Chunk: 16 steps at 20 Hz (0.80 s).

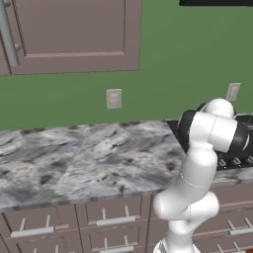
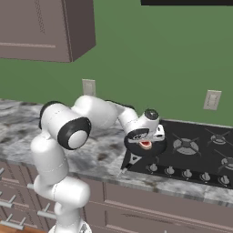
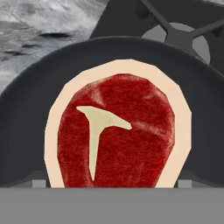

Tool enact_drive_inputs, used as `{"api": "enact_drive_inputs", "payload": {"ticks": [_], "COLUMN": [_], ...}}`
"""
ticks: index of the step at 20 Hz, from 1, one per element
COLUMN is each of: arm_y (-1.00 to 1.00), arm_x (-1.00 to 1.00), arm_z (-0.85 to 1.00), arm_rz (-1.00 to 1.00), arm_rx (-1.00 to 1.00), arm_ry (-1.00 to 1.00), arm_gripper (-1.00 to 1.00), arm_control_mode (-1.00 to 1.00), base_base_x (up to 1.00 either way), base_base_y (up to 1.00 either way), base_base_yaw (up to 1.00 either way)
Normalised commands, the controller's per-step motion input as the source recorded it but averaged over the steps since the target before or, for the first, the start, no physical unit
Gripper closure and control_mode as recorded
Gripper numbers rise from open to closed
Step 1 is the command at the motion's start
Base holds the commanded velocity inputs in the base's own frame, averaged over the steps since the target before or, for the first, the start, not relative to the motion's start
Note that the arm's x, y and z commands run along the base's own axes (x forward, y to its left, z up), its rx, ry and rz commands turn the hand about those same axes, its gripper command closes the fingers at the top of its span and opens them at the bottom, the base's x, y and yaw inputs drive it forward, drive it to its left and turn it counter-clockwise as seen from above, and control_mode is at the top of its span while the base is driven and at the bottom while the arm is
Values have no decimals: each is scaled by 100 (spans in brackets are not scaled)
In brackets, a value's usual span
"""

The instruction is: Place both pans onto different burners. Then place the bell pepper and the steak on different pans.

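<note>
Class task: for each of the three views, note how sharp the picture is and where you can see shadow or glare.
Left base view: sharp, flat even light, no glare on the marble counter. Right base view: soft shadow on the wall cabinet's side face, none on the wall under it. Hand view: the steak in the pan is crisp close up, without glare.

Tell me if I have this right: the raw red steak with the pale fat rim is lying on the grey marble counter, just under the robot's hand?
Not quite. The raw red steak with the pale fat rim lies in a round black frying pan, not on the grey marble counter. The hand view shows the pan's dark rim around it. It is indeed just under the gripper.
</note>
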Motion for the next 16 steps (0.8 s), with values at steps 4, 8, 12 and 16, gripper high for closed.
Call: {"api": "enact_drive_inputs", "payload": {"ticks": [4,8,12,16], "arm_y": [-7,-26,-18,-6], "arm_x": [12,32,20,0], "arm_z": [-22,-19,10,47], "arm_rz": [0,-1,0,2], "arm_rx": [-7,4,11,5], "arm_ry": [-4,21,26,7], "arm_gripper": [-100,-100,-100,-100], "arm_control_mode": [-100,-100,-100,-100], "base_base_x": [0,0,0,0], "base_base_y": [0,0,0,0], "base_base_yaw": [0,0,0,0]}}
